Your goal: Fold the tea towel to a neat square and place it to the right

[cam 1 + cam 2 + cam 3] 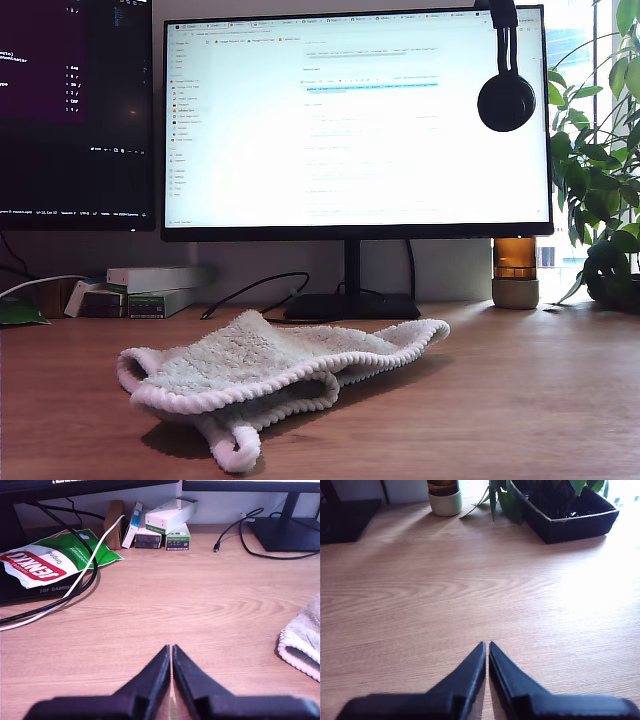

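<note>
Tea towel (303,640) cut by frame edge

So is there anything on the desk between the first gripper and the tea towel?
Nothing visible. In the first wrist view, only bare desk lies between my first gripper, jaws closed, and the tea towel. The snack bag, cables and boxes lie off that path.

One tea towel (270,370) lay on the tabletop (520,400). Two monitors (355,120) stood behind, with one headset (505,95) and one plant (600,180). One snack bag (55,562); two tools, both pinched closed.
</note>
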You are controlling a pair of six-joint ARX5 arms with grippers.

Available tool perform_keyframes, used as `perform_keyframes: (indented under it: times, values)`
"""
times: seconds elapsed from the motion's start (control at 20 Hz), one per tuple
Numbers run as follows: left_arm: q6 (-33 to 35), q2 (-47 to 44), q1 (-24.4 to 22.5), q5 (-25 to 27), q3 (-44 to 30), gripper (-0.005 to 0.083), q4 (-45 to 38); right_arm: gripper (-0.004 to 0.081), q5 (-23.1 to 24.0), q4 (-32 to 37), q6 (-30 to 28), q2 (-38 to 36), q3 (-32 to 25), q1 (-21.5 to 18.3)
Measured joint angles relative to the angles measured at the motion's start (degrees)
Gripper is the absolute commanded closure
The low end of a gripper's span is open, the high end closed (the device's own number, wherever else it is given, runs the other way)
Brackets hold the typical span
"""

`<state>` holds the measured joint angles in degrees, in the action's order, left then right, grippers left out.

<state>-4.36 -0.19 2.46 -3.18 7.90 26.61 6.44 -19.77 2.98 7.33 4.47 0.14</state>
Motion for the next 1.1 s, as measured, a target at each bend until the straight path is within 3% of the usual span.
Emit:
perform_keyframes:
  times: [0.15, 0.4, 0.6, 0.75, 0.9, 1.1]
  values:
    - [0.0, 0.0, 0.0, -1.0, 0.0, 0.0797, -6.5, 0.0782, -0.3, 8.6, 0.0, 0.0, -0.3, 0.0]
    - [-1.6, 0.0, 0.0, -1.9, 0.0, 0.0797, -6.4, 0.0782, -1.4, 9.2, 0.1, 0.0, -0.1, 0.0]
    - [-6.3, 0.0, 0.0, -9.9, 0.0, 0.0797, -8.4, 0.0782, -9.5, 9.7, 5.6, 0.0, -0.1, 0.0]
    - [-8.0, 0.0, 0.5, -17.5, 0.0, 0.0797, -10.0, 0.0782, -16.9, 9.9, 6.1, 0.0, -0.1, 0.3]
    - [-7.9, 0.0, 3.3, -22.3, 0.0, 0.0797, -11.6, 0.0782, -19.5, 9.9, 6.1, 0.0, -0.1, 3.0]
    - [-6.3, 0.0, 8.9, -23.7, 0.0, 0.0797, -11.6, 0.0782, -19.6, 9.9, 6.1, 0.7, -0.1, 8.0]
